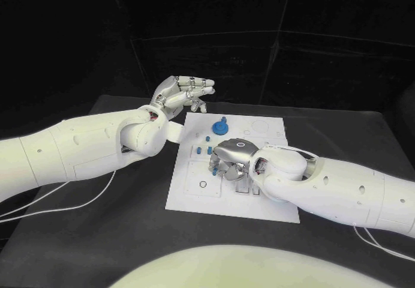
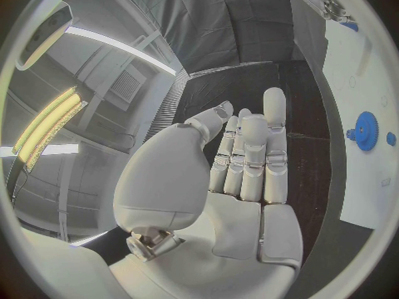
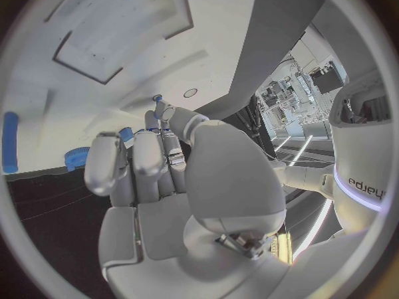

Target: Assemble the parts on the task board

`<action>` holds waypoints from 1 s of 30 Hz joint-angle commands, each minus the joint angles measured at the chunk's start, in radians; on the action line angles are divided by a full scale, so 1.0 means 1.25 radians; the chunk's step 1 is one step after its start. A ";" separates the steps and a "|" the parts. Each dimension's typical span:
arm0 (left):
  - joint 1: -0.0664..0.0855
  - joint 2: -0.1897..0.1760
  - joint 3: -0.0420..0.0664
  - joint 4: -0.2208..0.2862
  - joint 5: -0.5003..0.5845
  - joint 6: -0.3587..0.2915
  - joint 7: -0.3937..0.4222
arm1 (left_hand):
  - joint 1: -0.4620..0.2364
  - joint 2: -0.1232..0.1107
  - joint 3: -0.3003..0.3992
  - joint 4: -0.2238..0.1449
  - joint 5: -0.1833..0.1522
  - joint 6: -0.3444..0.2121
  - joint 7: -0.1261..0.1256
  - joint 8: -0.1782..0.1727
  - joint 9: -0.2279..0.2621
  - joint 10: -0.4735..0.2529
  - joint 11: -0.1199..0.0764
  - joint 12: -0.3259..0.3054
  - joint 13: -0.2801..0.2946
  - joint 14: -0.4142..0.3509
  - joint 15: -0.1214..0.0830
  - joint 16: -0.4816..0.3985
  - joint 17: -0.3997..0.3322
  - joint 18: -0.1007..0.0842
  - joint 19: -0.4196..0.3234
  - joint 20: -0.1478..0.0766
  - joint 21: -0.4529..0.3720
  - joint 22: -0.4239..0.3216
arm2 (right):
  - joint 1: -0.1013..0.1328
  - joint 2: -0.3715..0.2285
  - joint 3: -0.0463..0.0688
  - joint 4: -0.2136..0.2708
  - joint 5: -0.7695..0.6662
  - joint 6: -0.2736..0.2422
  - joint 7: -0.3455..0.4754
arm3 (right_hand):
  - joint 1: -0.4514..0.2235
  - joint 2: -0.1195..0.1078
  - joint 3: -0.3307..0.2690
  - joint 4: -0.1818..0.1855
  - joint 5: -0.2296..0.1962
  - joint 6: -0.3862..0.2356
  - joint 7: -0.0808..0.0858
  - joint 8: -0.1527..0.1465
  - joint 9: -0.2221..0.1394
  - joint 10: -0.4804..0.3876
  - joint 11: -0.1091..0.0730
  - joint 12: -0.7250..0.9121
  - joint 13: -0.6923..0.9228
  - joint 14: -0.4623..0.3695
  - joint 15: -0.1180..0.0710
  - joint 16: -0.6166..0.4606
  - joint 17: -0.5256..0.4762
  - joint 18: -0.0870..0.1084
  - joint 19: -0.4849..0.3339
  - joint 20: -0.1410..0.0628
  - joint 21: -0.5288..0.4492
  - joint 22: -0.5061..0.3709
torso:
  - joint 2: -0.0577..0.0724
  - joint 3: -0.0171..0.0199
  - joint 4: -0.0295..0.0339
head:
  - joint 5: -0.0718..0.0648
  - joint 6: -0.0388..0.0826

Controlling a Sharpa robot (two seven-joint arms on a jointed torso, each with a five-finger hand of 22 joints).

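Note:
The white task board point(image 1: 186, 198) lies in the middle of the black table. A blue gear point(image 1: 220, 127) stands on its far part, with small blue parts point(image 1: 207, 149) just in front of it. My right hand point(image 1: 232, 159) hangs low over the board's middle, fingers curled down. In the right wrist view its thumb and a fingertip pinch a small blue part point(image 3: 157, 98) just over the board point(image 3: 92, 60), with the gear point(image 3: 76, 158) behind the fingers. My left hand point(image 1: 183, 91) is raised beyond the board's far left corner, holding nothing. The left wrist view shows that empty palm point(image 2: 241, 173) and the gear point(image 2: 366, 130).
Near the board's front are narrow slots point(image 1: 246, 187) and a ring mark point(image 1: 201, 186); a round recess point(image 1: 259, 127) lies at its far right. Thin cables point(image 1: 78, 204) trail over the table at the left. My right forearm point(image 1: 337, 189) crosses the board's right edge.

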 commanded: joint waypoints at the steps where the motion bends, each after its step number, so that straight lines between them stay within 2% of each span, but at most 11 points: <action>1: 0.001 0.000 0.001 0.001 0.002 0.010 0.004 | 0.006 0.003 -0.004 -0.001 -0.002 -0.001 0.003 0.004 -0.001 -0.006 0.001 0.002 0.000 -0.006 0.000 -0.006 -0.001 0.011 -0.001 0.000 -0.003 -0.001 | 0.000 0.003 0.000 -0.001 -0.013 0.013 -0.004 | -0.001 0.005 -0.001 0.002 -0.001 0.000 0.003 -0.002 -0.001 0.016 -0.015 0.001 0.001 0.028 0.000 0.004 -0.001 -0.005 0.004 0.003 0.002 0.001 | 0.001 0.0003 0.0000 | 0.000 -0.001; 11: 0.001 -0.001 0.001 0.001 0.002 0.012 0.002 | 0.006 0.003 -0.004 -0.001 -0.002 -0.001 0.003 0.004 -0.001 -0.006 0.001 0.002 0.000 -0.006 0.000 -0.006 -0.001 0.011 -0.001 0.000 -0.003 -0.001 | -0.001 0.008 0.000 -0.006 -0.048 0.014 -0.019 | -0.002 0.006 -0.002 0.002 -0.001 0.000 0.003 -0.003 -0.001 0.016 -0.015 0.001 0.001 0.028 0.000 0.005 -0.001 -0.005 0.004 0.003 0.002 0.001 | 0.000 0.0002 0.0001 | 0.000 -0.003; 24: 0.001 -0.003 0.001 0.002 0.002 0.013 0.002 | 0.006 0.002 -0.006 -0.001 -0.002 -0.002 0.003 0.004 -0.001 -0.008 0.001 0.004 0.000 -0.007 0.001 -0.006 -0.003 0.011 -0.001 0.000 -0.004 -0.002 | -0.003 0.013 0.000 -0.002 -0.055 0.037 -0.023 | -0.004 0.005 -0.004 0.002 -0.001 0.000 0.003 -0.003 -0.001 0.016 -0.015 0.001 0.001 0.028 0.000 0.005 -0.002 -0.005 0.003 0.004 0.002 0.001 | 0.000 0.0004 0.0004 | 0.001 -0.005; 30: 0.001 -0.003 0.001 0.002 0.002 0.014 0.001 | 0.006 0.002 -0.006 -0.001 -0.002 -0.002 0.003 0.004 -0.001 -0.008 0.001 0.004 0.000 -0.007 0.001 -0.006 -0.003 0.011 -0.001 0.000 -0.004 -0.002 | -0.003 0.015 0.000 -0.002 -0.055 0.036 -0.021 | -0.011 0.002 -0.012 0.003 0.000 -0.006 0.005 -0.007 -0.003 0.009 -0.014 -0.004 0.001 0.027 0.001 0.004 -0.007 -0.004 0.000 0.005 0.000 -0.002 | 0.000 -0.0003 0.0001 | 0.002 -0.006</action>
